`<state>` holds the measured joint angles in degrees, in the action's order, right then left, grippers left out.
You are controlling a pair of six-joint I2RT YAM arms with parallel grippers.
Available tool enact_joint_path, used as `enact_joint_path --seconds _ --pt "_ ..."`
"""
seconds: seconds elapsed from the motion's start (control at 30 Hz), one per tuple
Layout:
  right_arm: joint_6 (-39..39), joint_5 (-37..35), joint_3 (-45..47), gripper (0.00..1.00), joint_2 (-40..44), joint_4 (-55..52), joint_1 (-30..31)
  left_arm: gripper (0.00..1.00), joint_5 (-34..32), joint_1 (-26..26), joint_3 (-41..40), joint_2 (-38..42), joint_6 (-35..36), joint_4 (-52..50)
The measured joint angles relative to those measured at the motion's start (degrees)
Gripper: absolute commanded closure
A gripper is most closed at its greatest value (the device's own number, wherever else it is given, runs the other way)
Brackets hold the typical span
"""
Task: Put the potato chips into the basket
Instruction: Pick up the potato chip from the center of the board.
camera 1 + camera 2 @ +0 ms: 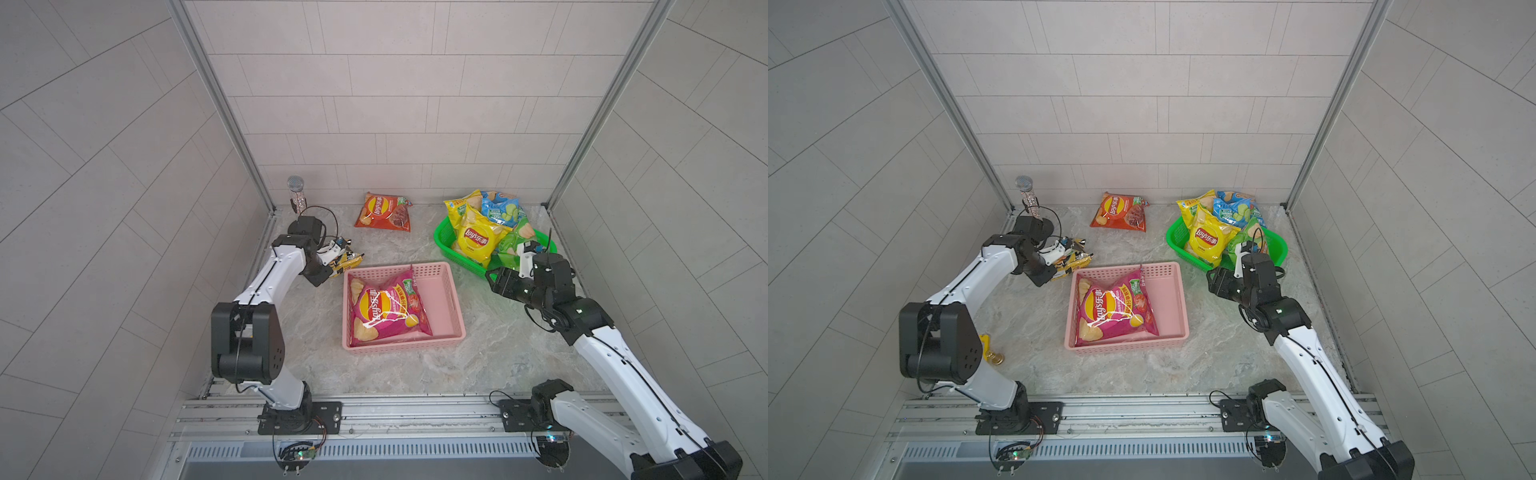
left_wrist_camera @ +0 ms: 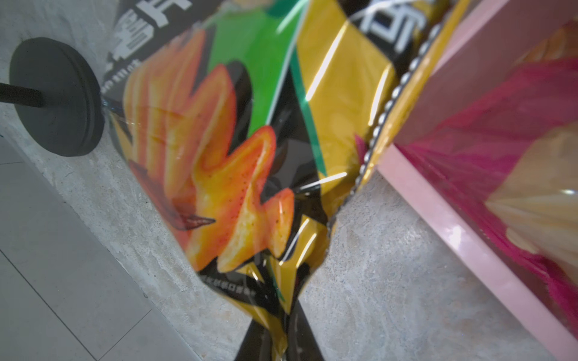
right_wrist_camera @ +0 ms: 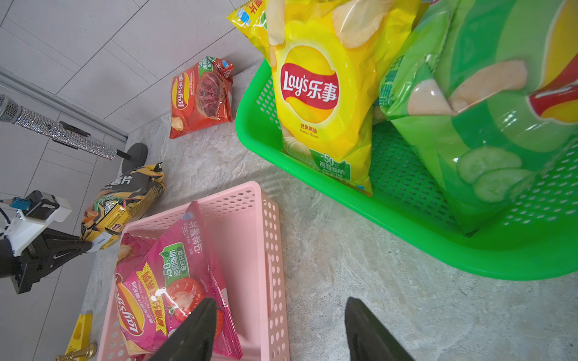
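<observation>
A black-and-yellow bag of potato chips (image 1: pixel 348 261) lies just left of the pink basket (image 1: pixel 399 267). My left gripper (image 1: pixel 333 271) is shut on its crimped end (image 2: pixel 283 337); the right wrist view shows the pinch (image 3: pixel 90 247). A magenta bag (image 1: pixel 386 309) lies inside the pink basket. An orange-red bag (image 1: pixel 384 212) rests on the table at the back. The green basket (image 1: pixel 446 245) at the back right holds yellow (image 1: pixel 476 241), blue (image 1: pixel 500 208) and green (image 1: pixel 513 245) bags. My right gripper (image 3: pixel 281 315) hangs open and empty between the two baskets.
A glittery microphone (image 1: pixel 296 195) stands on a black round base (image 2: pixel 56 97) at the back left, close behind the held bag. A yellow and brass object (image 1: pixel 990 353) lies by the left arm. Tiled walls close in three sides.
</observation>
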<state>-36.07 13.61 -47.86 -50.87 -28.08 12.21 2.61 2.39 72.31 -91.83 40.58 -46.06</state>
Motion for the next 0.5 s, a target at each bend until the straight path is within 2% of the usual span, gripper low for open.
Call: enact_joint_path --seconds 0.13,0.5 --pt "0.0 0.0 0.0 0.30 0.0 0.0 0.0 1.00 -0.8 0.0 0.2 0.0 -0.6 0.0" --pt "0.0 0.0 0.0 0.30 0.0 0.0 0.0 1.00 -2.5 0.0 8.4 3.0 -1.7 -2.4"
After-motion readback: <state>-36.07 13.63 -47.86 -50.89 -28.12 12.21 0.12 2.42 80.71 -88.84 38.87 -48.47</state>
